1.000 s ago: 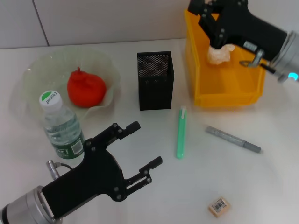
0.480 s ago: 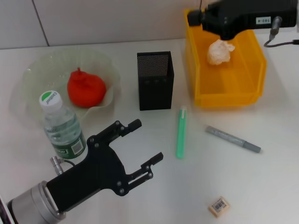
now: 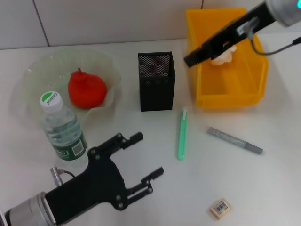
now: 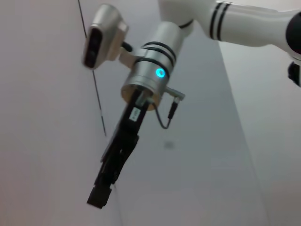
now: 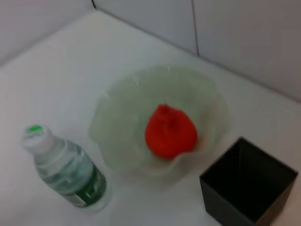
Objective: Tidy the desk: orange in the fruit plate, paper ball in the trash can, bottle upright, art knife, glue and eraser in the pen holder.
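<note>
Spreading across the whole scene, the white worktop [image 3: 282,179] carries everything else. At its far right stands the yellow trash can [image 3: 257,75], with the crumpled paper ball [image 3: 225,55] lying inside near its back wall. At far left the translucent fruit plate [image 3: 37,70] holds the orange [image 3: 86,88], and just in front of the plate the capped bottle [image 3: 62,128] stands upright. Low in the foreground the left gripper [image 3: 145,157] hangs over the worktop beside the bottle, its fingers spread wide and holding nothing. The right gripper [image 3: 190,61] reaches in from the upper right and sits above the near left edge of the trash can, close to the paper ball; I cannot tell how its fingers stand. Between plate and trash can is the black mesh pen holder [image 3: 156,81]. In front of it lies the green art knife [image 3: 182,133], and to its right the grey glue stick [image 3: 234,140] lies at a slant. Nearest the front edge rests the small eraser [image 3: 220,208], well apart from the pen holder.
</note>
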